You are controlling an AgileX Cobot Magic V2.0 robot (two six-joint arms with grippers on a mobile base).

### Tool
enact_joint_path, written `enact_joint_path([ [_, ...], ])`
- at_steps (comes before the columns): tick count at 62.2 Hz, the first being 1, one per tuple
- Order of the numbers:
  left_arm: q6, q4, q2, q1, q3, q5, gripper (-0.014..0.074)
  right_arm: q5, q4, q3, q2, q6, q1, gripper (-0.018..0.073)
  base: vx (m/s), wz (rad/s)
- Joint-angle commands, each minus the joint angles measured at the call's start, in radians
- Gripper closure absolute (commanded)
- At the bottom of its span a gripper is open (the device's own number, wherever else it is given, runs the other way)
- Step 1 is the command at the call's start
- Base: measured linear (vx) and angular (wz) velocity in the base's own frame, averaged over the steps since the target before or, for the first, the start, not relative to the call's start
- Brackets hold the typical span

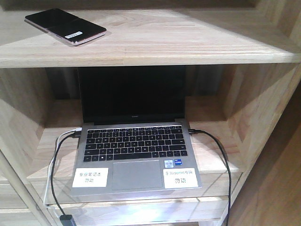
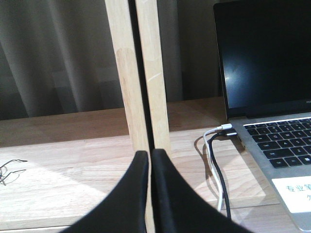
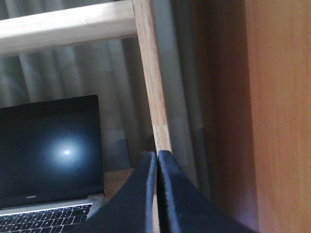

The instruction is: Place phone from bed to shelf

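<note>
The phone (image 1: 66, 26) is lying flat on the upper plank of the wooden shelf (image 1: 155, 49), toward its left end, its glossy black face up, a small white sticker near its right end and a pinkish-silver edge facing the camera. Nothing is touching it.

In the compartment below, an open grey laptop (image 1: 136, 141) is sitting with its screen dark, two white labels stuck on the palm rest on either side of the trackpad. A black cable (image 1: 221, 160) is running from its right side down over the plank's edge; a white cable (image 1: 56, 150) and another black one are leaving its left side.

I am holding my left gripper (image 2: 149, 160) with its black fingers pressed together and nothing between them, in front of an upright wooden post (image 2: 138, 73), the laptop to its right. I am holding my right gripper (image 3: 157, 160) likewise closed and empty, in front of another upright (image 3: 155, 82), with the laptop's screen at the lower left of that view.
</note>
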Motion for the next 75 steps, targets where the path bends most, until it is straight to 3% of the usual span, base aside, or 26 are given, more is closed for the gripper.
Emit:
enact_joint_path([
  [1,-0.006,-0.009,-0.013,-0.004,-0.021,-0.072,0.0595,-0.091,-0.055,0.004,-0.012,-0.008,-0.006,0.0569,0.0,0.0],
  [24,-0.006,-0.009,-0.013,-0.004,-0.021,-0.072,0.0595,0.097,-0.075,0.005,-0.012,-0.054,-0.006,0.0569,0.0,0.0],
  [75,-0.006,-0.009,-0.013,-0.004,-0.021,-0.072,0.0595,0.031,-0.069,0.005,-0.012,-0.023,-0.006,0.0569,0.0,0.0],
])
